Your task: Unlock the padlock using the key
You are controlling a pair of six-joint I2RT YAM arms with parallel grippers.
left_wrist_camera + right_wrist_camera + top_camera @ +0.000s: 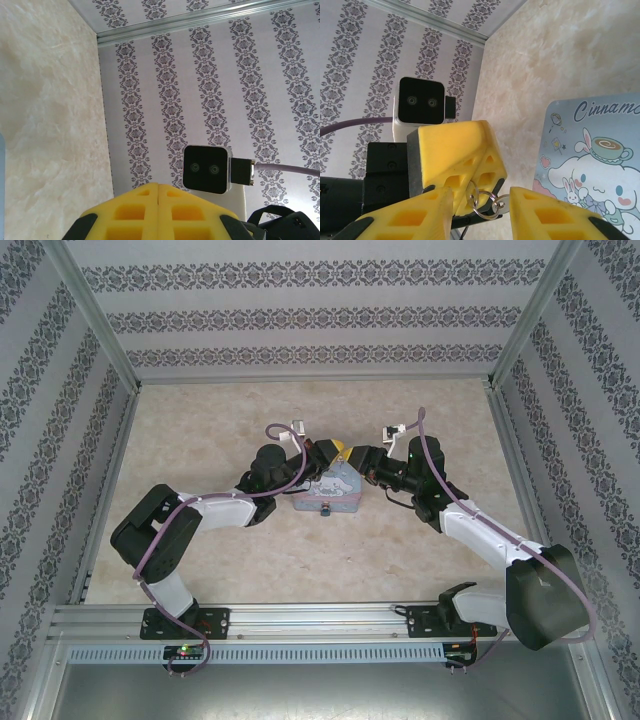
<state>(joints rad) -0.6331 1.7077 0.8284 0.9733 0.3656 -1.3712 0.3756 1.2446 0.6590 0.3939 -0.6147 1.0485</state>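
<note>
1. Your left gripper (472, 180) is clamped tight, with a key ring (485, 206) dangling from its tips; you cannot make out the key.
2. Your right gripper (481, 197) stands partly apart, straddling that ring and gripping nothing.
3. The padlock (325, 511) sits at the tin's (345, 490) near edge, mid-worktop.

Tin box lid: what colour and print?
Pastel blue tin with cartoon characters; the right wrist view shows it best.

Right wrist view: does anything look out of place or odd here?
Nothing looks spilled or damaged. One oddity: small metal rings dangle loose from the tip of the shut left gripper, in the gap of the open right gripper, beside the tin. Whether the key is pinched there is hidden.
</note>
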